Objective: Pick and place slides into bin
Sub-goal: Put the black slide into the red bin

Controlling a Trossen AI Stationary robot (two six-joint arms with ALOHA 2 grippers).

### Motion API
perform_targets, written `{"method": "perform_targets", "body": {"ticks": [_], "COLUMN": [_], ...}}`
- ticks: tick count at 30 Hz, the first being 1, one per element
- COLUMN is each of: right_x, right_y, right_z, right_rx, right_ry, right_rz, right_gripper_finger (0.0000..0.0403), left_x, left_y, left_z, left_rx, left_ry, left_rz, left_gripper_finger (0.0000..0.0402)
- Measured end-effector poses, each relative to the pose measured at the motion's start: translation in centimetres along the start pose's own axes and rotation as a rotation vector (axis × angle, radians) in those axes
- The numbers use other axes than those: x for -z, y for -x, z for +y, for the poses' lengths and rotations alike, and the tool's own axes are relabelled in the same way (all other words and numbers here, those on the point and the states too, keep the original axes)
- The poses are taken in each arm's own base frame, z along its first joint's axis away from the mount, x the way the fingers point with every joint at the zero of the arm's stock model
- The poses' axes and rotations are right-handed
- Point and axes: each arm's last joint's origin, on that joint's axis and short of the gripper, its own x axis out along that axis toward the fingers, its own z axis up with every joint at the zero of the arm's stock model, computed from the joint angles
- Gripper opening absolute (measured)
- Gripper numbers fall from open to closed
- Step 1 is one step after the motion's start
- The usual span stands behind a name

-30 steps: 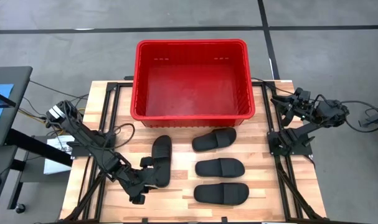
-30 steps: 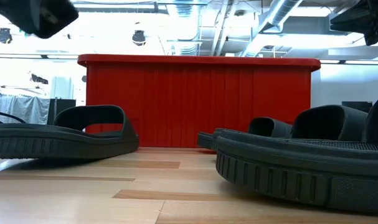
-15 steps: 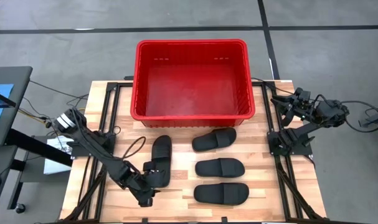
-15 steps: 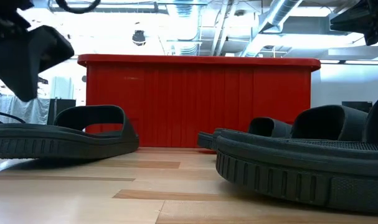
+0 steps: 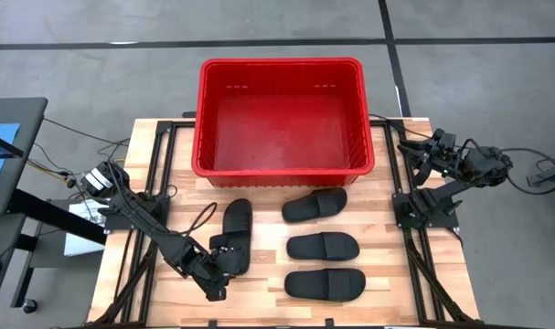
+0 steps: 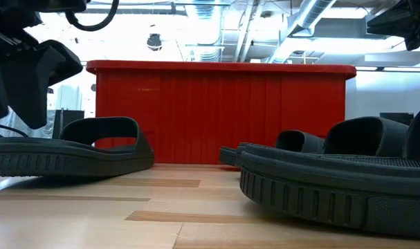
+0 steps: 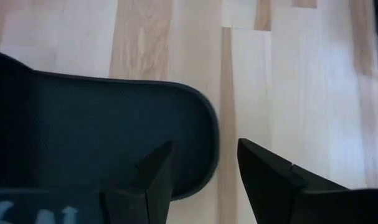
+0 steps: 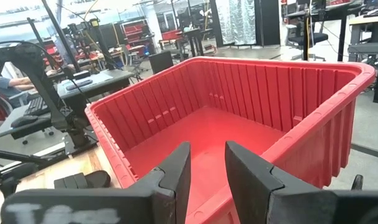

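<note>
Four black slides are seen on the wooden desk (image 5: 378, 274), none of them in the bin. One slide (image 5: 236, 236) lies lengthwise at the left, its toe pointed toward the bin; the other three lie crosswise to its right in a column: a top slide (image 5: 314, 205) nearest the bin, a middle slide (image 5: 323, 246), and a bottom slide (image 5: 325, 284) nearest the desk's front edge. The red bin (image 5: 279, 170) is set at the far edge of the desk, and nothing is seen inside it.

The left gripper (image 5: 224, 265) is lowered over the heel end of the lengthwise slide. In the left wrist view its jaws are parted narrowly, one finger (image 7: 152, 174) over the slide's sole (image 7: 83, 130) and the other over bare wood just beside the sole's rim; nothing is held.

The right gripper (image 5: 414, 153) is held at the desk's right edge, beside the bin's right wall, with its jaws parted narrowly and nothing between them.
</note>
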Motion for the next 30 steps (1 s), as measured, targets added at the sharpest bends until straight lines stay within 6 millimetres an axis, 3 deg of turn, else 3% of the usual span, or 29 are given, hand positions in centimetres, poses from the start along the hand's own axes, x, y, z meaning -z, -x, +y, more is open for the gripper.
{"method": "perform_targets", "body": {"ticks": [24,30], "right_x": [0.0,0.0], "right_y": [0.0,0.0], "right_z": [0.0,0.0], "right_rx": [0.001,0.001], "right_ry": [0.000,0.000], "right_rz": [0.000,0.000], "right_gripper_finger": [0.0091,0.0091], "left_x": [-0.1,0.3], "left_y": [-0.2,-2.0], "left_z": [0.4,0.1], "left_rx": [0.011,0.046], "left_ry": [-0.012,-0.018], "left_rz": [0.030,0.095], "left_gripper_finger": [0.0165,0.0165]}}
